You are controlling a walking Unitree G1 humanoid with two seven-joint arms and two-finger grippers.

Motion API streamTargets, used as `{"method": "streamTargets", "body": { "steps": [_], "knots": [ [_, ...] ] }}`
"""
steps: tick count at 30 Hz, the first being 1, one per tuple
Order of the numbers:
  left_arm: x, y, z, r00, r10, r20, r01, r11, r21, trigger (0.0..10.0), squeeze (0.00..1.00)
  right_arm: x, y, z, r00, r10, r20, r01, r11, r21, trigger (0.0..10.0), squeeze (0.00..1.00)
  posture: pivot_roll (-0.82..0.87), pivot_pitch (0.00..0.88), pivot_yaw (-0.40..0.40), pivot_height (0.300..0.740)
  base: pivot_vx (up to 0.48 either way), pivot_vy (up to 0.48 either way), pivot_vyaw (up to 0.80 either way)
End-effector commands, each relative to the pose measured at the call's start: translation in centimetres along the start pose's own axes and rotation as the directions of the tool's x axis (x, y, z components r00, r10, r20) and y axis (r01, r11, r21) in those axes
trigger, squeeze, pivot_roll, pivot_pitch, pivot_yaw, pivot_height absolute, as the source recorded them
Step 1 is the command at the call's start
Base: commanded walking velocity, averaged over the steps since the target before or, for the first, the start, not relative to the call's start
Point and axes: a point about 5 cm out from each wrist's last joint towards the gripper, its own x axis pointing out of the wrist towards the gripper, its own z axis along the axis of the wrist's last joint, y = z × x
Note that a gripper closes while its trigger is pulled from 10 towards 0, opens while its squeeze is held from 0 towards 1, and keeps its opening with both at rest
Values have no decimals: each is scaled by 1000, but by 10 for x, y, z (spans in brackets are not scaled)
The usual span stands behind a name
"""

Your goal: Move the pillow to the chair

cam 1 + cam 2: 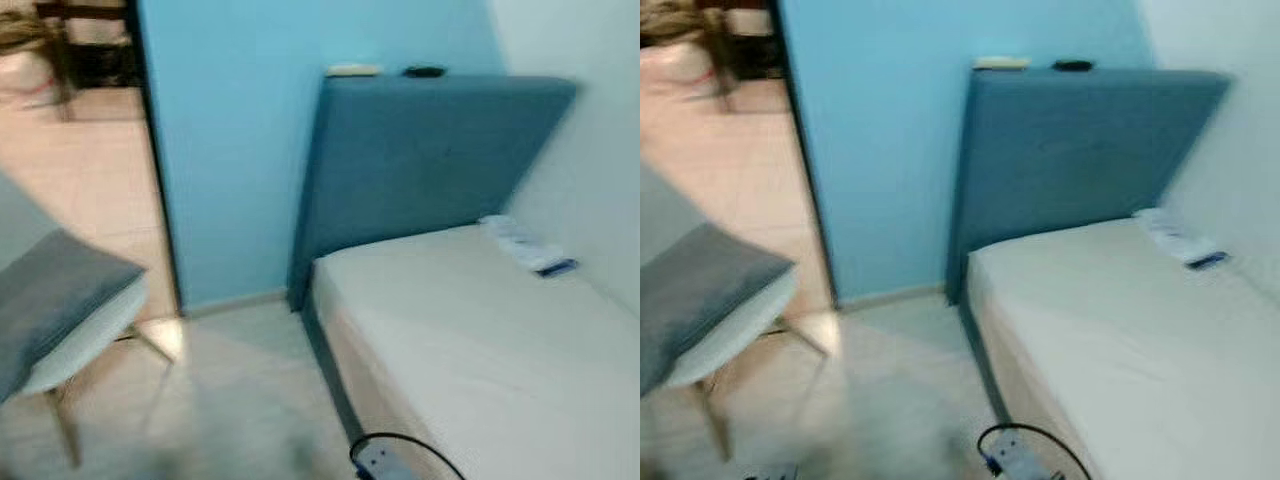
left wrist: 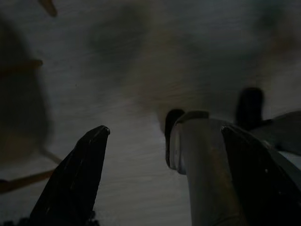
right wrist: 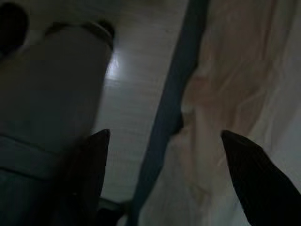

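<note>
Left gripper (image 2: pixel 164 176) with long tapered black fingers, right gripper (image 3: pixel 164 174) likewise, grey cylindrical leg (image 2: pixel 204 174)

chair (image 1: pixel 75 330) cut off at left, blurred views

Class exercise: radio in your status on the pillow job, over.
Left gripper and right gripper open, hanging empty. Grey pillow lying on chair. Bed bare.

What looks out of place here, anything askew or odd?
One thing: the grey pillow sits tilted on the white chair, overhanging the seat. Both grippers are open.
</note>
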Motion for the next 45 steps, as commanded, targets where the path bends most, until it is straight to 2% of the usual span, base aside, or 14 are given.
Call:
{"method": "streamTargets", "body": {
  "steps": [1, 16, 29, 37, 42, 45],
  "knots": [
    [-5, -17, -18, 995, -61, -76, 63, 998, 15, 10000, 0, 0, 3, -1, 1000, 18, -19, -18, 999, -29, 10000, 0, 176, 50, -124, 730, 0, 0, -756],
    [-4, -22, -16, 996, -62, -65, 63, 998, 22, 10000, 0, 0, 2, -7, 998, 23, -51, -29, 991, -129, 10000, 0, 171, 58, -127, 730, 0, 0, -756],
    [-5, -24, -19, 995, -78, -70, 80, 996, 31, 10000, 0, -1, -8, -13, 997, -18, -79, 0, 975, -223, 10000, 0, 165, 49, -134, 730, 0, 0, -749],
    [-5, -24, -18, 995, -79, -66, 81, 996, 35, 10000, 0, -1, -7, -18, 996, -14, -89, -6, 975, -223, 10000, 0, 162, 53, -131, 730, 0, 0, -744],
    [-5, -24, -15, 995, -86, -46, 85, 996, -14, 10000, 0, -2, -9, -17, 996, -13, -89, -7, 974, -225, 10000, 0, 161, 54, -131, 730, 0, 0, -744],
    [-4, -24, -12, 994, -107, -28, 105, 992, -73, 10000, 0, -2, -11, -16, 996, -15, -89, -6, 974, -227, 10000, 0, 159, 52, -132, 730, 0, 0, -744]
  ]
}}
